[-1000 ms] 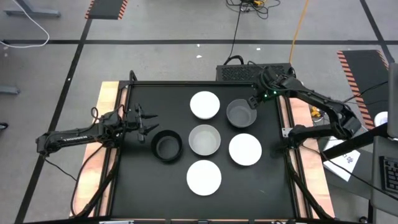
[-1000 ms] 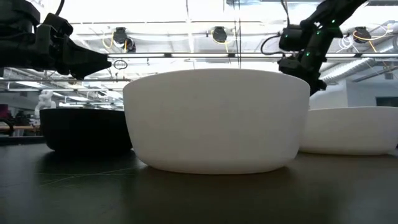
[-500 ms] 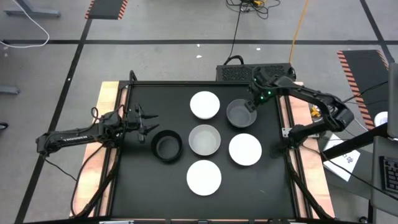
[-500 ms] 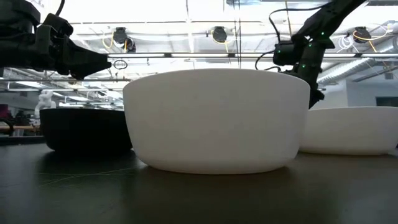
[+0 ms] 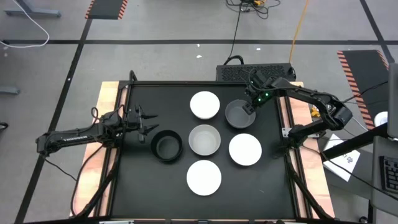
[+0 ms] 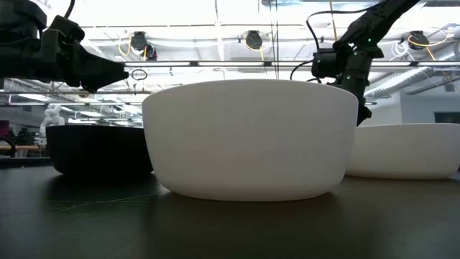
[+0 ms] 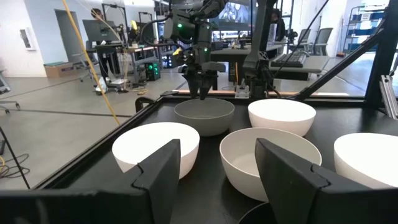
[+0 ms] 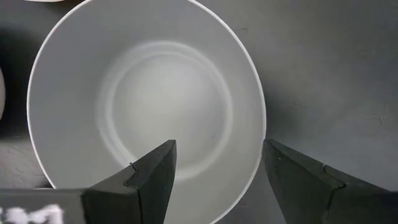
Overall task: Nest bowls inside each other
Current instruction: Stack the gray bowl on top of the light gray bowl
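Six bowls stand on their bases on the black table [image 5: 137,186]: a white one [image 5: 204,104] at the far middle, a dark grey one [image 5: 238,114] to its right, a light grey one [image 5: 204,139] in the centre, a black one [image 5: 166,145] to the left, and two more white ones [image 5: 245,150] [image 5: 204,177] nearer. My right gripper [image 8: 219,144] hangs open just above the dark grey bowl [image 8: 146,106], pointing steeply down. One finger is over its hollow, the other over its rim [image 8: 262,134]. My left gripper [image 5: 149,121] waits open at the table's left, beside the black bowl.
A raised black border [image 5: 112,93] frames the table. A black box [image 5: 249,71] sits just beyond the far edge, behind my right arm. Bare table lies at the near left and along the far left.
My right gripper has come down and a little toward the table's left, over the dark grey bowl, tipping more steeply downward. It has stayed open. No bowl has moved.
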Robot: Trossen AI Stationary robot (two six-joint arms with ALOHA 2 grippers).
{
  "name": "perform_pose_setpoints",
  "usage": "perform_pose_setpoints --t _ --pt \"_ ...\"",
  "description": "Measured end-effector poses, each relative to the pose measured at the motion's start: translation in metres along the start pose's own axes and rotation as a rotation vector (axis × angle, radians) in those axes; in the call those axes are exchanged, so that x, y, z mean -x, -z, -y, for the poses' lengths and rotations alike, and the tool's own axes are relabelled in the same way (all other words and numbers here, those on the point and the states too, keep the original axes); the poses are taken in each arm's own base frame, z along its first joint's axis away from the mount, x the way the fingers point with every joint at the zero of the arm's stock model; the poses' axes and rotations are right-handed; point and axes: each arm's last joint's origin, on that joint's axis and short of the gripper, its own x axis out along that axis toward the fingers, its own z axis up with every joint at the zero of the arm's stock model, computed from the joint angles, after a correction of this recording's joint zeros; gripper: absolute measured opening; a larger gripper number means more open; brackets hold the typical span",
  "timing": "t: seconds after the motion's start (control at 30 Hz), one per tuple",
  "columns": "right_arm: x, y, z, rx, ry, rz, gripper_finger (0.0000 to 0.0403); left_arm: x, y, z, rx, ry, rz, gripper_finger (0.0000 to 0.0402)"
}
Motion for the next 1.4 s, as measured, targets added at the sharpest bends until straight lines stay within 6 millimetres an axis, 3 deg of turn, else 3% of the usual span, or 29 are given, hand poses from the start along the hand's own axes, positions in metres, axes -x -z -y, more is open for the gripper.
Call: perform_pose_setpoints --t 0.8,1.13,1.4 --pt "-0.001 0.001 0.004 -0.036 0.111 -0.01 0.0233 0.0 0.0 0.0 0.0 0.013 0.0 0.0212" --pt "-0.034 -0.002 0.005 -0.042 0.118 -0.136 0.0233 0.0 0.001 0.0 0.0 0.013 -0.006 0.0212" --pt "-0.038 -0.006 0.005 -0.038 0.115 -0.112 0.0233 0.0 0.001 0.0 0.0 0.015 -0.006 0.0212"
